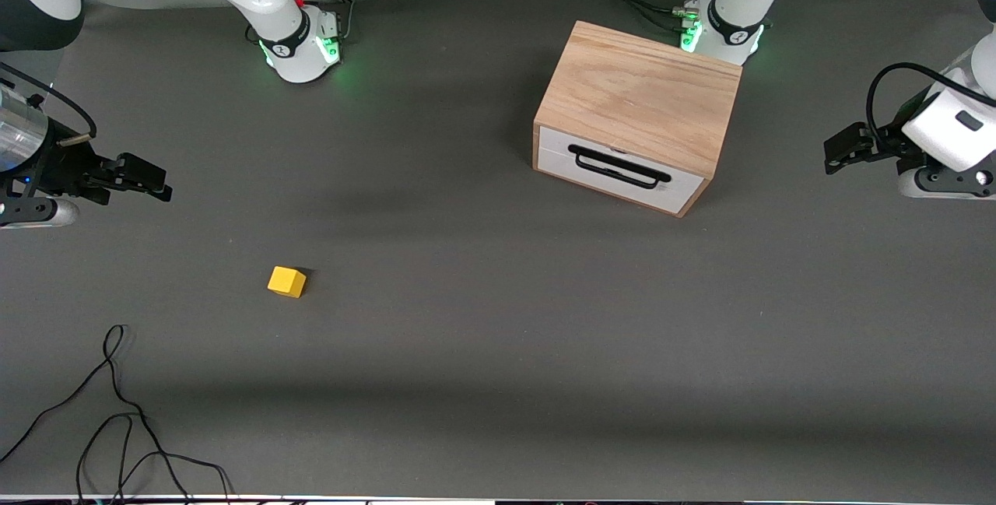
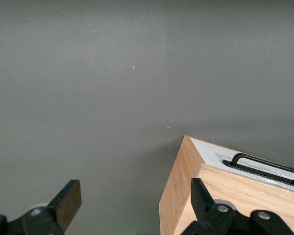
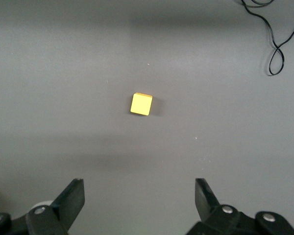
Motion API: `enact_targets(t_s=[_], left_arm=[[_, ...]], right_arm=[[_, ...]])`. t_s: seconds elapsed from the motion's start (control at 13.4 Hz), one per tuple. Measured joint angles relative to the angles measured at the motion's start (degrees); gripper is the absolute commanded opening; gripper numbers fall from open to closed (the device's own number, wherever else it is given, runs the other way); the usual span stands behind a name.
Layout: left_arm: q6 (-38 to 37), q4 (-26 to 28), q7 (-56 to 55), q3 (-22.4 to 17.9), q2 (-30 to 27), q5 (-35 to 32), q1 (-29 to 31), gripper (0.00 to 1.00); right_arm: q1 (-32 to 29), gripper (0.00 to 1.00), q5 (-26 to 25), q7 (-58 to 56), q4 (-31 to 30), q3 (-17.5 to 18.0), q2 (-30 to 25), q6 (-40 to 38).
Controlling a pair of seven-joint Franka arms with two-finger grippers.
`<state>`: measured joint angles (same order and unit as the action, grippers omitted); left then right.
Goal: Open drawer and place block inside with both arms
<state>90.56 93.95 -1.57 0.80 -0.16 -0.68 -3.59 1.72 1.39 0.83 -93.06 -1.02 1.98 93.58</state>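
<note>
The light oak box (image 1: 638, 92) stands near the left arm's base. Its white-fronted drawer (image 1: 622, 174) is shut, and the black bar handle (image 1: 618, 166) faces the front camera. The small yellow block (image 1: 286, 282) lies on the grey table, toward the right arm's end and nearer the camera than the box. My right gripper (image 1: 163, 182) is open and empty, in the air over the table at the right arm's end. In the right wrist view (image 3: 139, 196) the block (image 3: 141, 104) lies ahead of its open fingers. My left gripper (image 1: 839, 153) is open and empty, beside the box at the left arm's end. The left wrist view (image 2: 135, 198) shows the box corner (image 2: 179, 196) and the handle (image 2: 262, 166).
A loose black cable (image 1: 117, 412) lies on the table near the front edge at the right arm's end. It also shows in the right wrist view (image 3: 274, 44). The two green-lit arm bases (image 1: 303, 50) stand along the back edge.
</note>
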Motion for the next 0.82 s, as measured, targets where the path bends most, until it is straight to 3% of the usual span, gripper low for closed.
enact_targets(t_s=[0.82], left_arm=[[0.0,0.0,0.0,0.0,0.2,0.0,0.0,1.0]], right_arm=[[0.0,1.0,1.4,0.0,-0.1,-1.7,0.1,-0.2]])
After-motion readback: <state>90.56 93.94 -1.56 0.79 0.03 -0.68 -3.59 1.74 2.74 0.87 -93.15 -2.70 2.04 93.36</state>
